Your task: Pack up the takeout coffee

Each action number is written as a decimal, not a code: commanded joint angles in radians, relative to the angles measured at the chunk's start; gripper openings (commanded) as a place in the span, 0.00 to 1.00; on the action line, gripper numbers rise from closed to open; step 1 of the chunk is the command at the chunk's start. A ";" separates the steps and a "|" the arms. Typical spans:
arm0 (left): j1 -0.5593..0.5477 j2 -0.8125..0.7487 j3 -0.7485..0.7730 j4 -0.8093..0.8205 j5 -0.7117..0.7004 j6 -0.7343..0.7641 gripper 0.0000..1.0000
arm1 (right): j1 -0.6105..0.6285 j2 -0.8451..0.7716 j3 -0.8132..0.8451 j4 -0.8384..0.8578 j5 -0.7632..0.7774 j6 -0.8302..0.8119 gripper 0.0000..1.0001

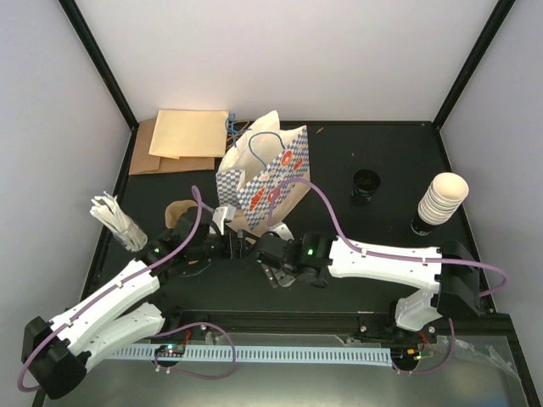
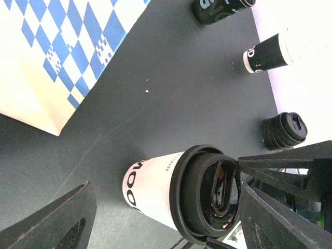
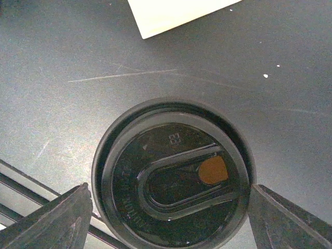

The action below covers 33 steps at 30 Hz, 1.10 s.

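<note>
We saw the takeout coffee (image 2: 155, 189), lid (image 3: 174, 179) on, standing near the desk's (image 2: 171, 78) near edge, not bagged. Right gripper (image 3: 171, 205) open astride lid, left gripper (image 2: 163, 207) open around cup. Bag (image 1: 265, 182) loading remained.

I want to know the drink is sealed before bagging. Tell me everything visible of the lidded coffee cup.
The coffee cup is white paper with black lettering, tapered, standing on the dark table near the checked bag. A glossy black plastic lid covers its rim, with an oval recess and a sip hole showing brown. The right gripper straddles the lid, jaws open; contact cannot be told.
</note>
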 commanded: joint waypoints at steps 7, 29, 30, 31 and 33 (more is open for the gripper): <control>0.008 -0.005 0.007 -0.017 0.015 0.020 0.78 | 0.004 0.041 0.034 -0.018 0.020 -0.012 0.83; 0.037 -0.026 -0.030 0.000 0.087 0.021 0.77 | 0.003 -0.107 -0.129 0.236 -0.181 -0.449 0.70; 0.040 -0.028 -0.035 0.000 0.096 0.021 0.77 | 0.004 -0.124 -0.145 0.258 -0.205 -0.473 0.70; 0.041 -0.031 -0.041 -0.001 0.103 0.023 0.76 | 0.003 -0.136 -0.154 0.275 -0.214 -0.488 0.70; 0.046 -0.038 -0.055 -0.007 0.113 0.025 0.74 | 0.003 -0.151 -0.170 0.295 -0.227 -0.501 0.70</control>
